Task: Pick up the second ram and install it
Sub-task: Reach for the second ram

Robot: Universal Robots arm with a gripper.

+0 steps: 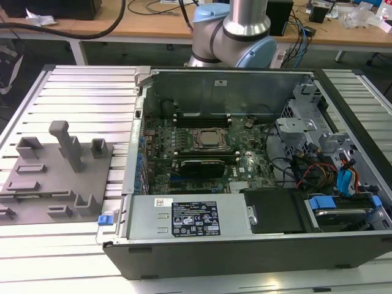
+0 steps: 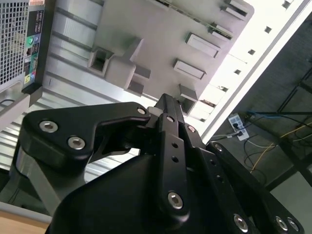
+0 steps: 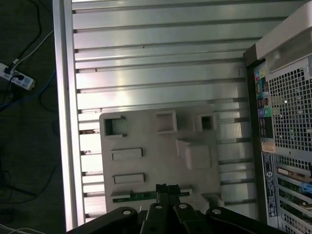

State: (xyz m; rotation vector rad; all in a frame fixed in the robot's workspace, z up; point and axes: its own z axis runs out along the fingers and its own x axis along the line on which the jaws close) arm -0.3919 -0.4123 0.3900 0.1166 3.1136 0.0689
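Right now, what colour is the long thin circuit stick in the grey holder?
Green; the long thin circuit stick shows best in the first wrist view.

Tabletop (image 1: pixel 79 92): silver, ribbed with parallel slats. Fixture tray (image 1: pixel 58 177): plain matte grey. Second ram (image 3: pixel 134 196): thin green strip against the grey. Pincer (image 3: pixel 163 189): black, silver screw heads. Motherboard (image 1: pixel 160 136): green, black slots. Arm (image 1: pixel 245 24): silver tube, pale-blue joints. Case (image 1: pixel 245 254): black shell, blue clips (image 1: pixel 323 203). Power supply (image 1: pixel 147 217): silver, black-and-white label.
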